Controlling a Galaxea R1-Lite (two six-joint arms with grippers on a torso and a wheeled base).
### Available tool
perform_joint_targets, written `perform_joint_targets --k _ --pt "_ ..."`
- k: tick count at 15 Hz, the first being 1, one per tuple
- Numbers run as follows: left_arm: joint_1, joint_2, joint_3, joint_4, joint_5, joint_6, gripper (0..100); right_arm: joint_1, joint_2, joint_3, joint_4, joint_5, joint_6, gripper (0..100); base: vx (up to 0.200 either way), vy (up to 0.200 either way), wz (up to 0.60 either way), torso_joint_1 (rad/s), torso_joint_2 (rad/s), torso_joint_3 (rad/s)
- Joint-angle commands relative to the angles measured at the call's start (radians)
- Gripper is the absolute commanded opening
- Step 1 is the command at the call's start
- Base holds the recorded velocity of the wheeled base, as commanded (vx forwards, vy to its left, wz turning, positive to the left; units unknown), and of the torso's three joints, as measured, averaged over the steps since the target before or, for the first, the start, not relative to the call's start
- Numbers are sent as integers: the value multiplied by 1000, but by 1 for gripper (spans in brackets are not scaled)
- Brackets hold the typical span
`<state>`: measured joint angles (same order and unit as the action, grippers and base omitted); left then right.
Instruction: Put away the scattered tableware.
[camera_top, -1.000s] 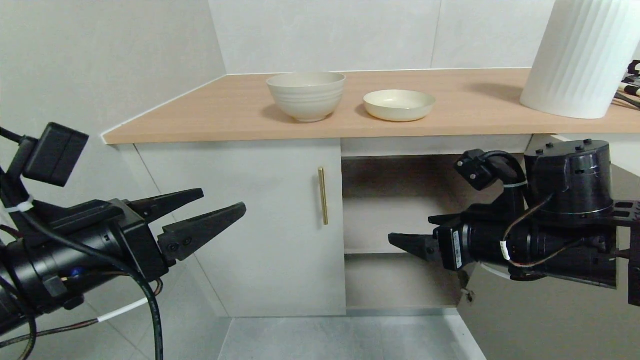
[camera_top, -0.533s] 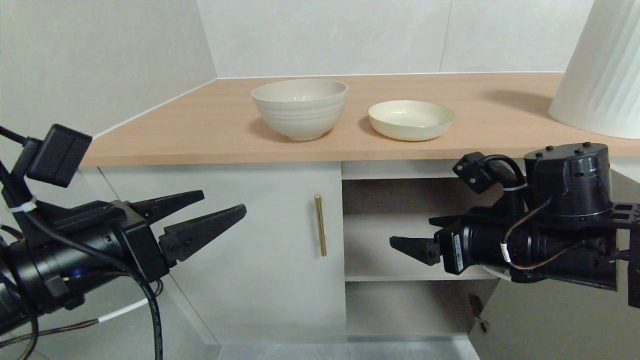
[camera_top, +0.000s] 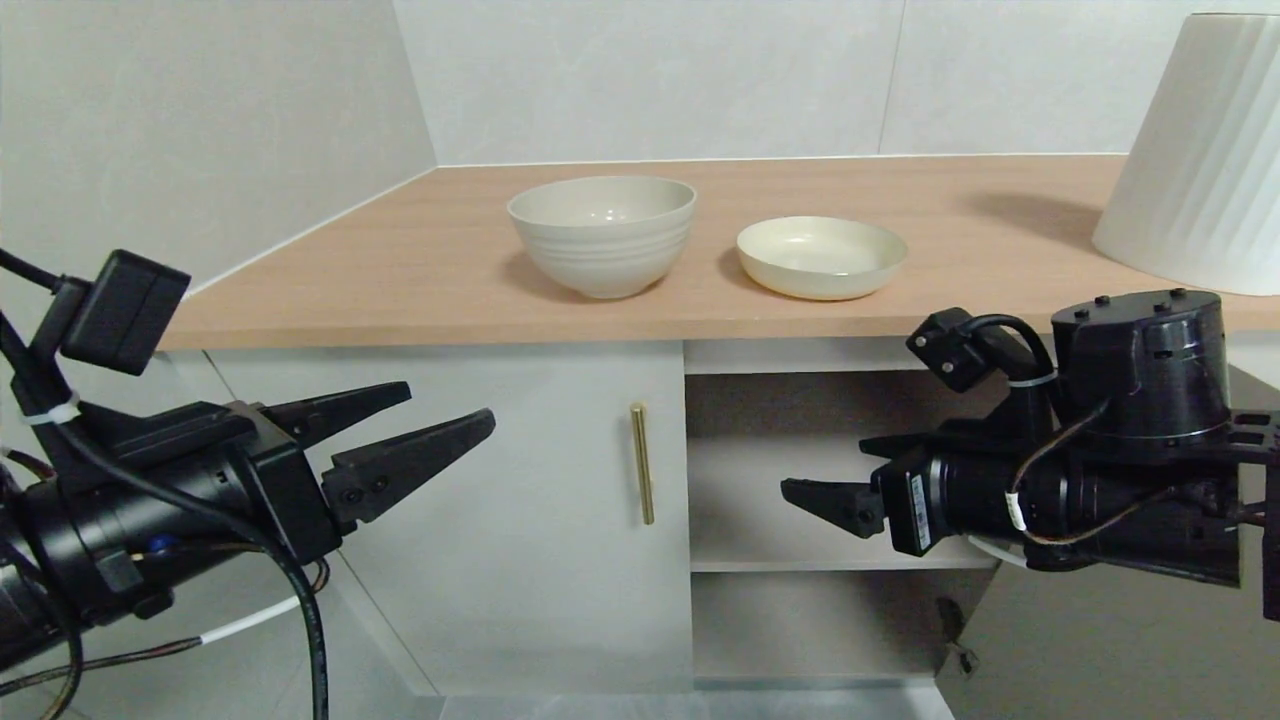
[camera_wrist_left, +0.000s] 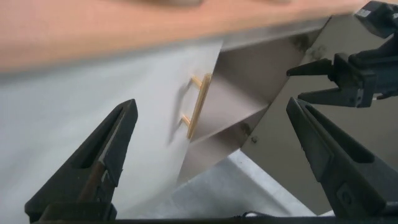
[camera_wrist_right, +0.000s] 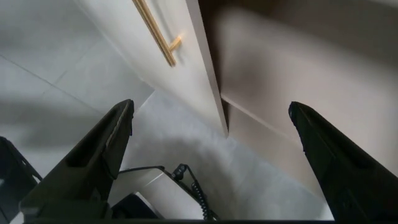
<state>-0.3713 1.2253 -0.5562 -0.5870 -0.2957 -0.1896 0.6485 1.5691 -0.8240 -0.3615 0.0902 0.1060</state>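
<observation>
Since a second ago the head camera has shifted, so the counter and cabinet sit lower in its picture, while both grippers keep their places in it and the tableware has not moved on the counter.

Nearest, the left gripper (camera_top: 450, 402) hangs in front of the closed cabinet door (camera_top: 500, 520), its fingers spread wide and holding nothing. The right gripper (camera_top: 822, 465) is level with it in front of the open compartment (camera_top: 780, 470), pointing toward the left one, its fingers also spread and holding nothing. The left wrist view shows the right gripper's parted tips beyond the left one's own.

Behind them, a brass handle (camera_top: 643, 463) stands upright at the closed door's edge. A shelf (camera_top: 800, 562) crosses the open compartment.

Higher and farther back, on the wooden counter (camera_top: 400, 270), the ribbed bowl (camera_top: 602, 232) stands upright with the shallow dish (camera_top: 822, 255) just beside it, apart from it. Both lie well above and beyond the fingers of either gripper, the bowl roughly between the two grippers and the dish toward the right one. A white ribbed object (camera_top: 1200, 170) stands at the counter's right end.
</observation>
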Motion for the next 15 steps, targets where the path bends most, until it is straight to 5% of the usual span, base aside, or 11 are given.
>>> perform_joint_targets --k 1,11,14,15 --pt "0 14 -4 1 0 -1 100 0 -1 2 1 0 -2 100 0 0 0 32 -212 -266" --pt "3 148 -47 -5 3 -16 100 0 6 3 1 0 -2 100 0 0 0 170 -460 -289" --pt "35 204 -91 -2 0 -80 100 0 11 2 1 0 -2 100 0 0 0 199 -476 -279" --pt "46 237 -119 -2 1 -146 100 0 11 3 1 2 -2 100 0 0 0 207 -481 -276"
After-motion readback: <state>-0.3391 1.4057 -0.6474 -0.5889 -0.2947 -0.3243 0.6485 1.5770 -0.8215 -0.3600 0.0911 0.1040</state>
